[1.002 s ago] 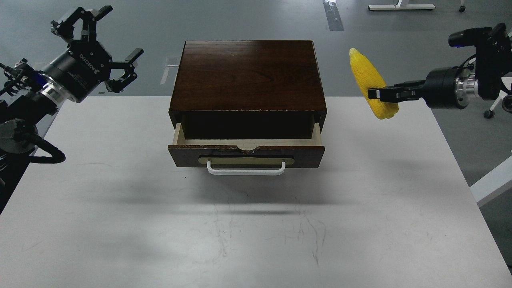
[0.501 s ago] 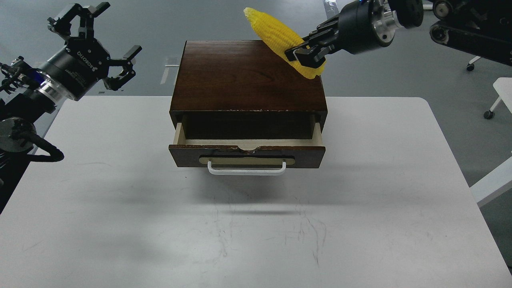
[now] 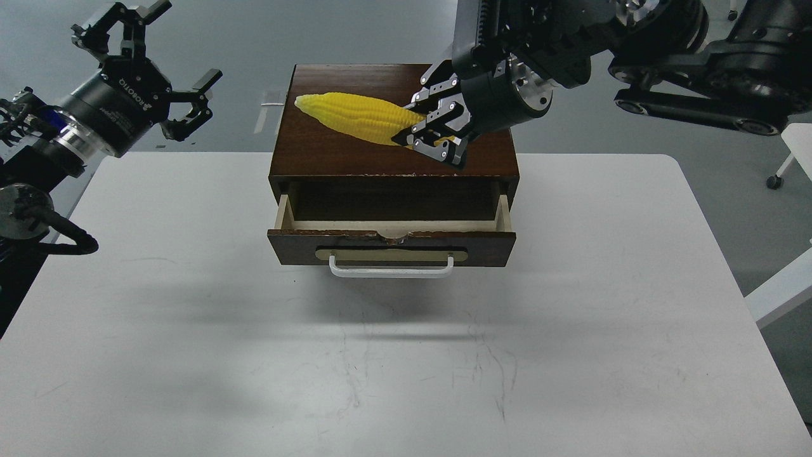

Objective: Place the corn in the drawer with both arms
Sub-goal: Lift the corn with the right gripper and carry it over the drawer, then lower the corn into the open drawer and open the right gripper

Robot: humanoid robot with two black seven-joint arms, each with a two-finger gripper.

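The yellow corn (image 3: 355,115) hangs level over the top of the dark brown box (image 3: 393,120), its pointed end to the left. My right gripper (image 3: 431,130) is shut on the corn's thick right end, just behind the open drawer (image 3: 390,238). The drawer is pulled partly out, showing pale inner sides and a white bar handle (image 3: 391,270). My left gripper (image 3: 149,60) is open and empty, raised left of the box beyond the table's far left corner.
The box stands at the back middle of the white table (image 3: 406,355). My right arm's thick links (image 3: 691,38) reach in from the upper right above the box. Grey floor lies beyond the table.
My right arm has swung the corn left and up, from right of the box to over its top, turning it from steep to level. The left gripper has barely moved.
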